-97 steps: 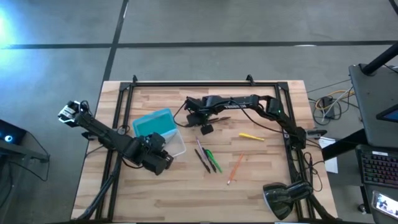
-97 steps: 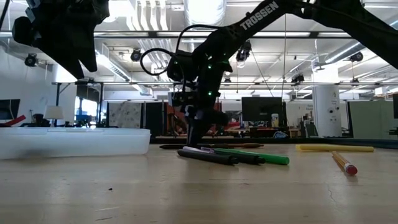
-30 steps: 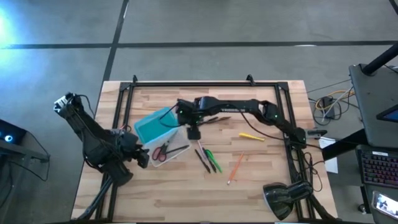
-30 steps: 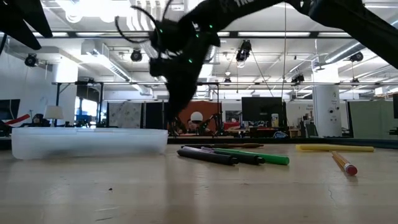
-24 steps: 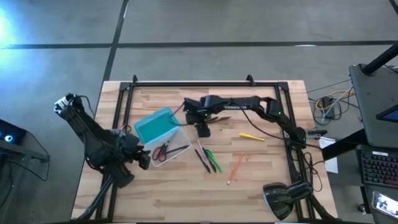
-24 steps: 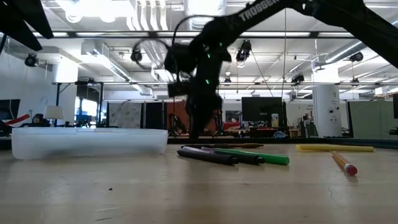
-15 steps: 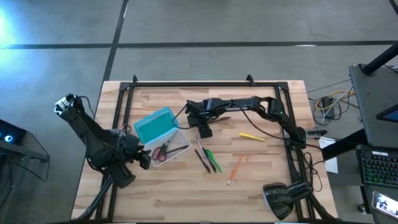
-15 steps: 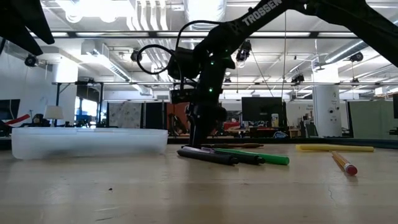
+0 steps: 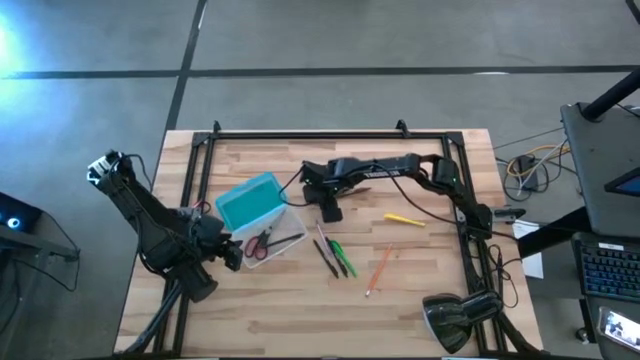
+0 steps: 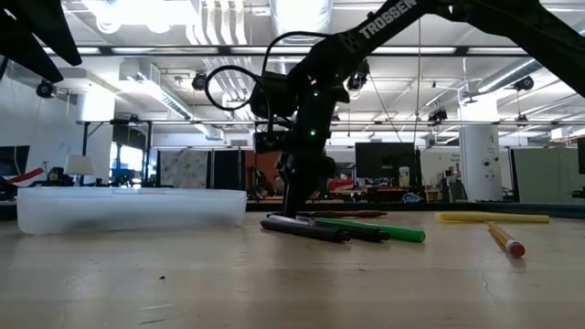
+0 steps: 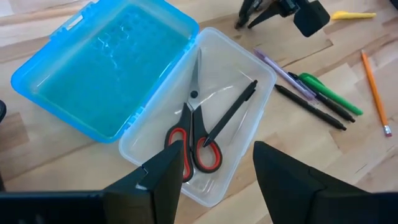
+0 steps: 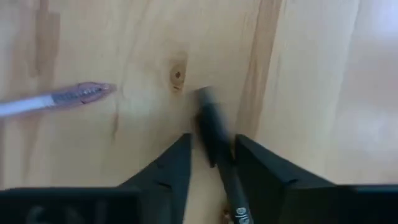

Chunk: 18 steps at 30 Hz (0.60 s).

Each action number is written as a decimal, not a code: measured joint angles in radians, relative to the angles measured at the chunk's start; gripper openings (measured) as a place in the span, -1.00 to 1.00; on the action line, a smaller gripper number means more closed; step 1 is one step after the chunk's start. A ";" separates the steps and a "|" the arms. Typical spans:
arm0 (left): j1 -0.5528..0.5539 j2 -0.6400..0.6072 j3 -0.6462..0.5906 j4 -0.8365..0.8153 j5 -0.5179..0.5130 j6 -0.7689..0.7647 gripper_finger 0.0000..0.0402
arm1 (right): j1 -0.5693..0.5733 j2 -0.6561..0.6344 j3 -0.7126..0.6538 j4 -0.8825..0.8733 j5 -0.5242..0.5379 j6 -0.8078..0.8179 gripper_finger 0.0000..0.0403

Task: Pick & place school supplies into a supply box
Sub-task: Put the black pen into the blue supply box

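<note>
The supply box lies open left of centre, its turquoise lid (image 9: pixel 245 203) (image 11: pixel 106 62) flat beside its whitish tray (image 9: pixel 283 236) (image 11: pixel 155 171). Red-handled scissors (image 11: pixel 196 146) and one dark pen (image 11: pixel 230 115) lie in the tray. Two dark pens (image 9: pixel 325 258), a green marker (image 9: pixel 340 255) (image 10: pixel 375 228), an orange pencil (image 9: pixel 378 270) and a yellow stick (image 9: pixel 405 218) lie on the wood. My right gripper (image 9: pixel 328 210) (image 12: pixel 212 140) points down, open, astride another dark pen (image 12: pixel 214 134). My left gripper (image 9: pixel 228 255) (image 11: pixel 217 149) hovers open near the tray. My right gripper comes from above, pointing down. Its open fingers (image 12: pixel 180 162) stand close on either side of the dark pen's end (image 12: pixel 208 115). I cannot tell whether they touch it. The pen lies flat on the table.
A clear pen with a purple tip (image 12: pixel 62 99) lies beside the right gripper. Black frame rails (image 9: pixel 330 135) run along the table's edges, and a lamp (image 9: pixel 450 320) sits at the near right corner. Bare wood (image 9: pixel 300 310) stretches along the near side.
My right gripper has swung from above the tray's far right corner toward the table's right and dropped to the table, over a dark pen lying there. The left arm and the box have shifted a little.
</note>
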 joint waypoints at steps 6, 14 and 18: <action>0.011 0.000 0.000 0.000 -0.009 -0.001 -0.12 | -0.001 0.017 -0.007 -0.035 -0.060 0.122 -0.84; 0.013 -0.001 0.000 0.001 -0.010 -0.001 -0.12 | 0.035 -0.046 0.026 -0.017 -0.183 0.203 -0.93; 0.013 -0.001 0.000 0.000 -0.010 -0.001 -0.12 | 0.055 -0.165 0.092 0.013 -0.187 0.164 -0.93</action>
